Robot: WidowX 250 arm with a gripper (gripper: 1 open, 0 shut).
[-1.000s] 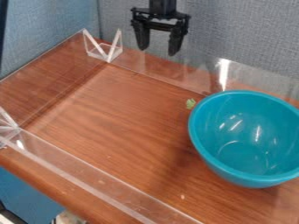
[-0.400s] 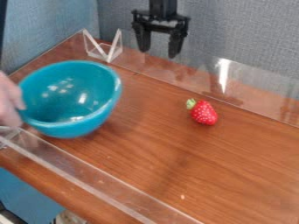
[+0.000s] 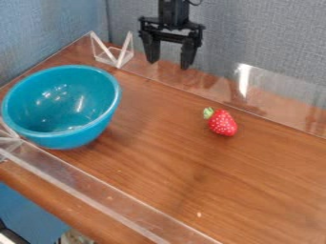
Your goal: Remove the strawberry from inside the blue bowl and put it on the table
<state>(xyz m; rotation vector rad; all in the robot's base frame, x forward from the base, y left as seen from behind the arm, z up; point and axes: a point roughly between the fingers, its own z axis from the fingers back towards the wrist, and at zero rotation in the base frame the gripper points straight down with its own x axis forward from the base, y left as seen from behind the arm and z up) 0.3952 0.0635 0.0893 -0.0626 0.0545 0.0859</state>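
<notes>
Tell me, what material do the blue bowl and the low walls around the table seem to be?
The blue bowl looks like glossy plastic: bright highlights on smooth sides. The walls look like clear acrylic, since the wood-grain table shows through them.

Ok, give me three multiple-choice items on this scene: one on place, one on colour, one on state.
1. Where is the strawberry?
A. in the bowl
B. on the table, right of the bowl
C. in the gripper

2. What colour is the bowl?
A. teal-blue
B. yellow
C. white

3. How is the gripper?
A. shut on the strawberry
B. open, holding nothing
C. pressed down inside the bowl

Answers:
1 B: the strawberry lies on the bare table, apart from the bowl.
2 A: the bowl's wall and inside are glossy teal-blue.
3 B: its fingers stand apart at the back of the table, with nothing between them.
</notes>
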